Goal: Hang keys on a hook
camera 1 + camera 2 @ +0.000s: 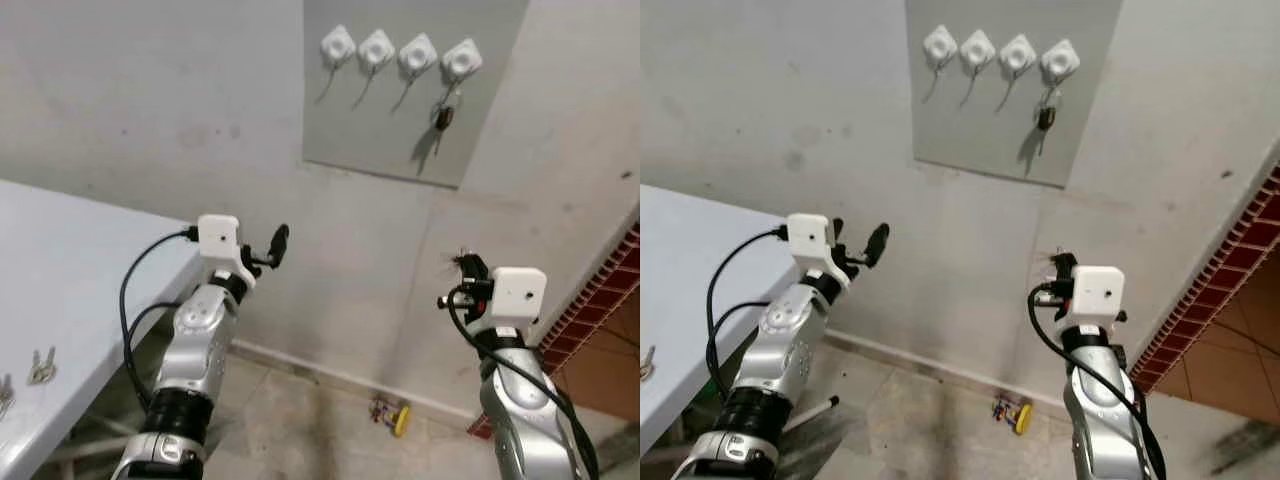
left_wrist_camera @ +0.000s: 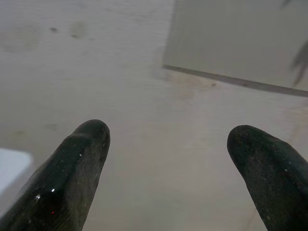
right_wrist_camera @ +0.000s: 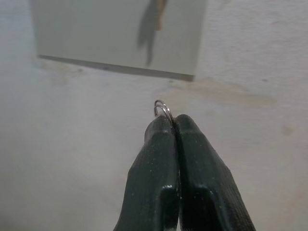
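The right tool is pinched tight on a key ring, whose small wire loop pokes out just past the fingertips. It is raised before the grey wall, below the panel and well apart from it. The panel carries four white hooks in a row at about 12 o'clock in the head views. A dark key hangs from the hook at the robot's right end; the other three are bare.

The left tool is wide apart and holds nothing, pointed at the wall below the panel's lower corner, at about 9 o'clock from the right tool.

On the white counter at 8 o'clock lie more keys near its front edge. A small yellow toy lies on the floor by the wall's foot, between the two arms.
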You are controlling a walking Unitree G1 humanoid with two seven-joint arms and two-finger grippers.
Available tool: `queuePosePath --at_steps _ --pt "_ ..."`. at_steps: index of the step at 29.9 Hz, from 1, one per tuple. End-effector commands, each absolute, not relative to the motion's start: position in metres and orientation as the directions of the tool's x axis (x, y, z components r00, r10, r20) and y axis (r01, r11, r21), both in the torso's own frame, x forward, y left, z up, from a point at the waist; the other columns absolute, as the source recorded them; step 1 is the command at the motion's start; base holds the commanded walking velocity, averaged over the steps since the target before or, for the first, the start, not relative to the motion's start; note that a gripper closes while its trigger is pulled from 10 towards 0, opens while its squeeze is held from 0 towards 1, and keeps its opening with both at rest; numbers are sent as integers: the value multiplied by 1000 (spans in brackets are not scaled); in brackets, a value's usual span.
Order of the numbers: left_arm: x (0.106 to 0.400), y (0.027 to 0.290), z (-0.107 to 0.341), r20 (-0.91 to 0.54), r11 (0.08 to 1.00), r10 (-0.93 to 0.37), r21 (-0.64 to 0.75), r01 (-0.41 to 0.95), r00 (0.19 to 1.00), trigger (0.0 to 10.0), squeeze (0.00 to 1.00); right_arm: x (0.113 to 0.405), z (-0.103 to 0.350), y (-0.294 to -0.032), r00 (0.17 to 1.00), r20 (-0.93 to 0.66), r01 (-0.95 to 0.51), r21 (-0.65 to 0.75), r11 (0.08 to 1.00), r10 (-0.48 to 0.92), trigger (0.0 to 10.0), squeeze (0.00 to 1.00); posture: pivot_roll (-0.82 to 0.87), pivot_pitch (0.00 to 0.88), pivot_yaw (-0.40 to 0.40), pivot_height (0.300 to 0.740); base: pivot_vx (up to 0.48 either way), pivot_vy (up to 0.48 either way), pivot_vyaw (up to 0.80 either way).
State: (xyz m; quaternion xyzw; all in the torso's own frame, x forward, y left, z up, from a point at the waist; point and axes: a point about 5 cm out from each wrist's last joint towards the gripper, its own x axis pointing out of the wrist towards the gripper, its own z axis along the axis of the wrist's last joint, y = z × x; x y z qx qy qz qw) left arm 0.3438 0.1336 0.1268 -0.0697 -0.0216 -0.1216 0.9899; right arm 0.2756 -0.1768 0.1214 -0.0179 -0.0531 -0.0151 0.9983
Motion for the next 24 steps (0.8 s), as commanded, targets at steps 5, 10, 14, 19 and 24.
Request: queuePosePath --at_steps 5,10,14,19,24 --pt "346 138 128 48 961 -235 -139 239 971 10000 0 278 129 -169 991 135 -10 -35 999 15 10000 0 -22 0 -22 740 0 0 0" --pt "347 140 129 43 962 -230 -140 234 972 10000 0 277 129 -166 990 137 -32 -38 999 36 10000 0 -23 0 -22 740 48 0 0" --pt "347 140 129 43 961 -229 -149 232 973 10000 0 275 129 -164 987 143 -62 -38 997 67 10000 0 -25 0 -21 740 325 0 0" --pt "347 140 130 47 961 -227 -154 232 973 10000 0 274 130 -162 986 148 -77 -37 996 81 10000 0 -25 0 -21 740 380 0 0" --pt "348 140 130 45 960 -225 -158 229 973 10000 0 274 129 -160 985 149 -88 -37 995 92 10000 0 -27 0 -23 740 389 0 0"
